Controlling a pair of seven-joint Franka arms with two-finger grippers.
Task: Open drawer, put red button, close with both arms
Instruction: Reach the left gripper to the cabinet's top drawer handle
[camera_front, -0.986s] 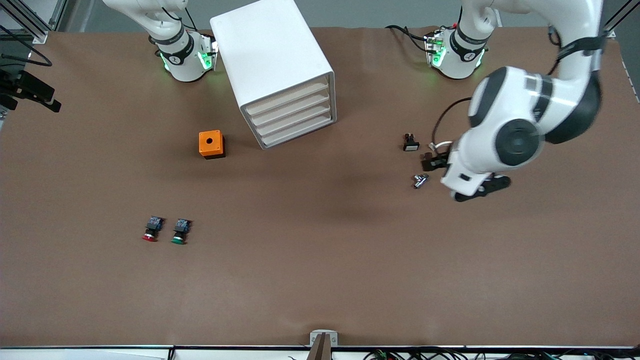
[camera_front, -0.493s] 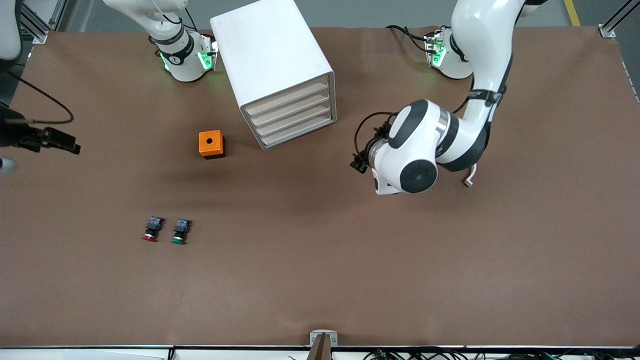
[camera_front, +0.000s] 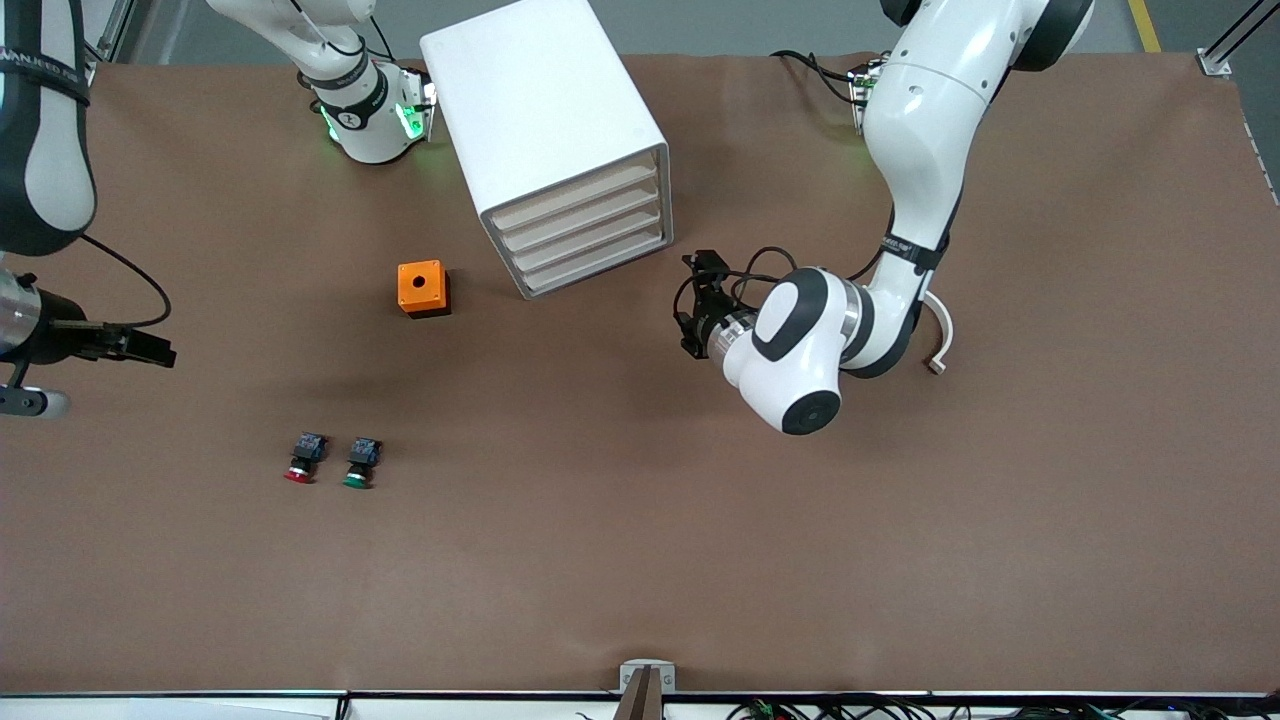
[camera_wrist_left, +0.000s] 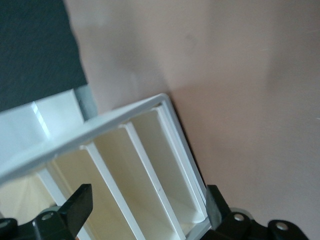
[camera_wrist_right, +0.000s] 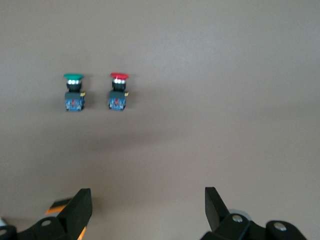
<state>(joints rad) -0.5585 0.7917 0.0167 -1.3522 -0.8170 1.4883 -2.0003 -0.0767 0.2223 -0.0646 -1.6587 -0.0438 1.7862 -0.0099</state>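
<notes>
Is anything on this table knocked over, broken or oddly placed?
Nothing looks damaged or spilled. The cabinet sits at a slant to the table edge, all drawers shut. The red button and green button lie on their sides.

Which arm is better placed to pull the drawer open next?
Left, most likely. The left gripper is open beside the cabinet's drawer fronts, its wrist view showing them at lower left. The right gripper, also open, is near the right arm's table end.
</notes>
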